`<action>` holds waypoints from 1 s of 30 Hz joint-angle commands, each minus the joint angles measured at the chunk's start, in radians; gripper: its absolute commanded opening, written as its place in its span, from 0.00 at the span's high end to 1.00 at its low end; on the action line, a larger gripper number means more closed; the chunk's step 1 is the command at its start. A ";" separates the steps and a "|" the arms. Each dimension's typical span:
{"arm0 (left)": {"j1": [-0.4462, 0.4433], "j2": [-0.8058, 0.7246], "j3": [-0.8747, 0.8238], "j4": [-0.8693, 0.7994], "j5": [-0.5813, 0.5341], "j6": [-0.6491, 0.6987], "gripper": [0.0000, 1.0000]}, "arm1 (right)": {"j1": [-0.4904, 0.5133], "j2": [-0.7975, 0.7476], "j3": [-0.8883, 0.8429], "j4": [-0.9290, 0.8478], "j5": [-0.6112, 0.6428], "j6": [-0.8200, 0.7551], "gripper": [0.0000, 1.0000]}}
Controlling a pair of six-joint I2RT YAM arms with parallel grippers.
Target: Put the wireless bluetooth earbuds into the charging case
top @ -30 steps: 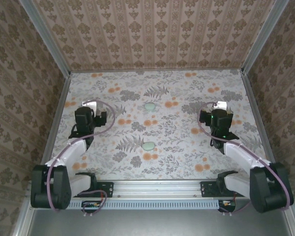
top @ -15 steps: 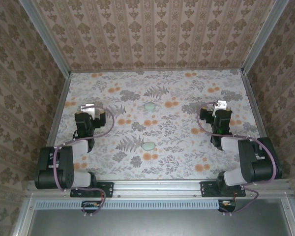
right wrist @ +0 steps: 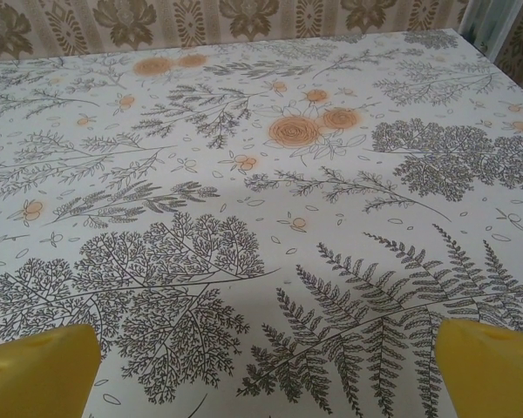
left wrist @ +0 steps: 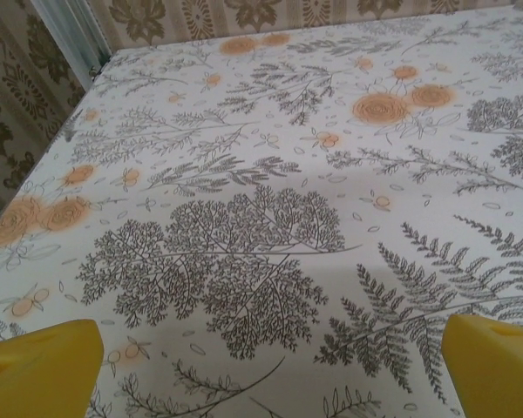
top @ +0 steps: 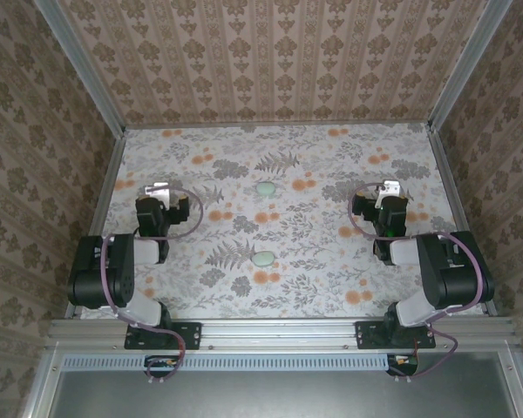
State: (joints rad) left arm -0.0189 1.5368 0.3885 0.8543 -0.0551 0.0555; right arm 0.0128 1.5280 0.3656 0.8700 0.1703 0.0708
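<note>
Two mint ovals lie on the table (top: 331, 279), along its midline: the far oval (top: 266, 188) toward the back edge, the near oval (top: 262, 259) toward the front edge, long axes running left-right. Which is the case, or whether it is open, cannot be told. The left gripper (left wrist: 266, 348) by the left edge and the right gripper (right wrist: 266, 357) by the right edge are spread wide, empty.

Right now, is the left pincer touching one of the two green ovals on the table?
No, the far green oval and the near green oval both lie free, well apart from the left pincer.
</note>
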 commanded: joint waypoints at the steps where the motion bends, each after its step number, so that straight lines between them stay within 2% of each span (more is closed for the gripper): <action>1: -0.002 -0.001 0.018 -0.007 0.015 -0.007 0.00 | 0.002 0.001 0.019 0.026 -0.022 -0.001 0.00; 30: -0.002 -0.001 0.016 -0.004 0.018 -0.006 0.00 | 0.015 0.003 0.037 -0.003 -0.052 -0.029 0.00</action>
